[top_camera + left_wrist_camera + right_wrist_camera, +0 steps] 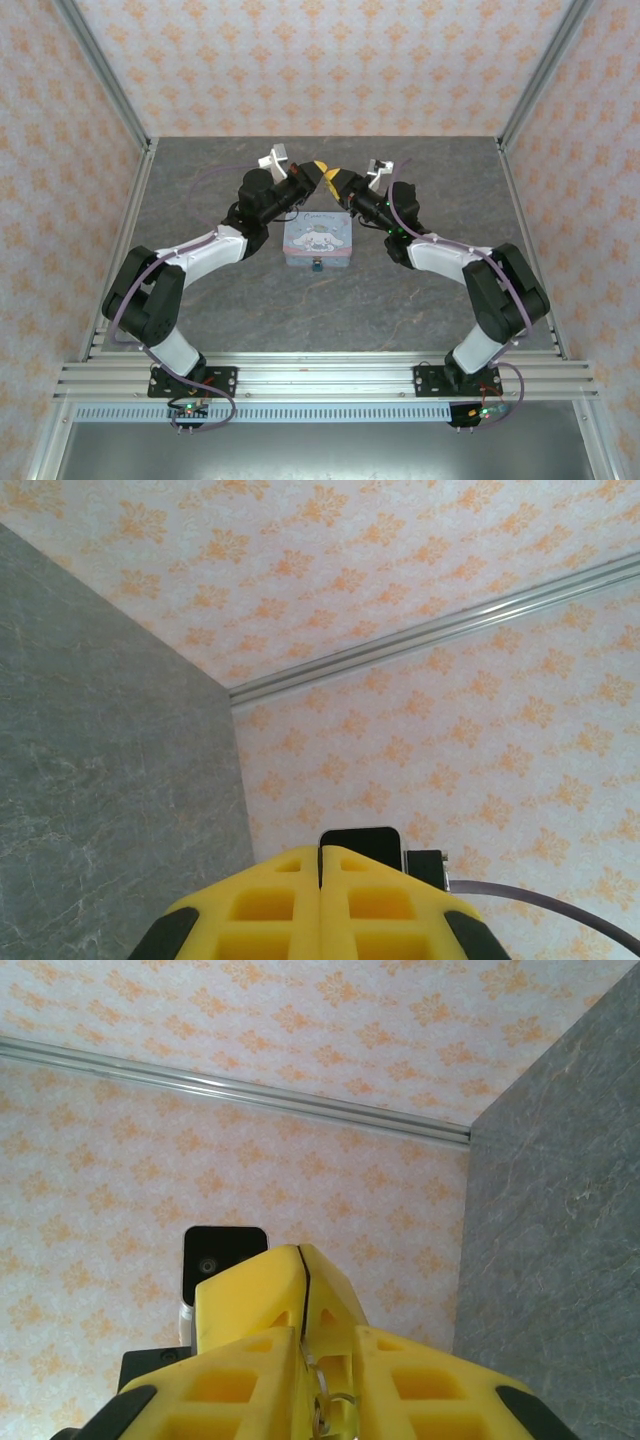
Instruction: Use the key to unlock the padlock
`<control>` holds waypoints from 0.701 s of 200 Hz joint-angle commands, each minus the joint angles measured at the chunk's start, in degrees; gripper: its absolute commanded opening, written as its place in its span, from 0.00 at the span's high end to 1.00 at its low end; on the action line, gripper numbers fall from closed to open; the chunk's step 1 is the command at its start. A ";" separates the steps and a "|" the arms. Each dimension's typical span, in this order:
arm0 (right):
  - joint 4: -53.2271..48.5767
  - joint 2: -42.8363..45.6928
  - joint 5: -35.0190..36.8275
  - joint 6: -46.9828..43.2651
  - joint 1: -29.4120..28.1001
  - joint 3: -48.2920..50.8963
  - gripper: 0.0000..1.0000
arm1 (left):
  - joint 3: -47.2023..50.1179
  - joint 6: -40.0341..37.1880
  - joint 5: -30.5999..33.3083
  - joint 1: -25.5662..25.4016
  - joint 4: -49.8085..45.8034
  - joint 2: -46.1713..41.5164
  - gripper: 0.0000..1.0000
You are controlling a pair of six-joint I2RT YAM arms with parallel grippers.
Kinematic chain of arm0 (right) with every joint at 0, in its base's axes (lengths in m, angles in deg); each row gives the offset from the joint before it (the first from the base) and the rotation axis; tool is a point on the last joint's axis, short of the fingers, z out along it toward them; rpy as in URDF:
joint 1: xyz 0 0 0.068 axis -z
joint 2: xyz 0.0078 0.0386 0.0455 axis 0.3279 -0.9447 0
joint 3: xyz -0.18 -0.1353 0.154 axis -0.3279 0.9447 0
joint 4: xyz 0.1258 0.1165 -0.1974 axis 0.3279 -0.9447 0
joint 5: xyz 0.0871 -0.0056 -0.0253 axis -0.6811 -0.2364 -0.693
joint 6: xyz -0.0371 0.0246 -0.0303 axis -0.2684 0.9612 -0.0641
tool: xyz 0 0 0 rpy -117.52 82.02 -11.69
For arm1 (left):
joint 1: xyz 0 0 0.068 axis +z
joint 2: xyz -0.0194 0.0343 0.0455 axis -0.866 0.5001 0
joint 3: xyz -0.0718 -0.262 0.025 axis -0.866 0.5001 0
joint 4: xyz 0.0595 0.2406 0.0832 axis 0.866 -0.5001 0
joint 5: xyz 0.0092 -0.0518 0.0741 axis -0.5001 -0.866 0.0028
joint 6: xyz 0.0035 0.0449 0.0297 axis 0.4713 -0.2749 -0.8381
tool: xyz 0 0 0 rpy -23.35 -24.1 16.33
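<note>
My two grippers meet tip to tip in the air above the far edge of the blue tin. The left gripper is shut. Seen from the right wrist, its closed tips point into my right gripper. The key's thin metal rings stick out of the left gripper's slit and lie in the narrow gap between the right fingers; the key's blade is hidden. The right gripper has its jaws slightly apart around those rings. The small dark padlock hangs on the clasp at the middle of the tin's near side.
Grey stone-look tabletop with patterned walls on three sides and aluminium corner posts. The left wrist's black camera faces the right wrist. A rail frame runs along the near edge by the arm bases.
</note>
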 commanded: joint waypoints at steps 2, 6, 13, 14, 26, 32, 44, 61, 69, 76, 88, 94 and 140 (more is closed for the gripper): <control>4.28 -0.40 -2.00 0.26 0.15 -0.60 0.80 | -0.70 0.19 0.94 0.36 1.94 1.19 1.00; 4.28 -0.35 -2.09 0.21 0.15 -0.56 0.79 | -0.77 0.19 0.94 0.38 1.83 1.25 1.00; 4.30 -0.22 -2.16 0.17 0.15 -0.41 0.80 | -0.82 0.18 0.94 0.34 1.74 1.27 1.00; 4.28 -0.24 -2.17 0.17 0.16 -0.44 0.80 | -0.82 0.17 0.89 0.33 1.74 1.28 1.00; 4.05 -0.15 -2.19 -0.17 0.16 -0.23 0.81 | -0.97 0.16 0.85 0.34 1.75 1.31 1.00; 3.86 -0.06 -2.16 -0.18 0.15 -0.21 0.81 | -1.08 0.18 0.85 0.38 1.66 1.37 1.00; 3.77 -0.09 -2.10 -0.23 0.09 -0.15 0.83 | -0.95 0.16 0.85 0.33 1.65 1.28 1.00; 3.79 -0.17 -2.01 -0.18 0.11 -0.04 0.86 | -0.82 0.16 0.84 0.36 1.59 1.21 1.00; 3.82 -0.18 -1.92 -0.18 0.16 -0.04 0.87 | -0.80 0.16 0.93 0.34 1.46 1.12 1.00; 3.80 -0.13 -1.92 -0.18 0.11 0.04 0.87 | -0.75 0.21 0.94 0.34 1.39 1.12 1.00; 3.79 -0.13 -1.92 -0.21 0.11 0.21 0.87 | -0.73 0.16 1.02 0.38 1.35 0.88 1.00; 3.70 -0.02 -1.93 -0.28 0.08 0.31 0.87 | -0.78 0.16 1.06 0.38 1.30 0.94 1.00; 2.78 1.02 -1.57 -0.98 0.38 1.59 0.92 | -1.05 0.25 1.01 0.38 1.24 0.67 1.00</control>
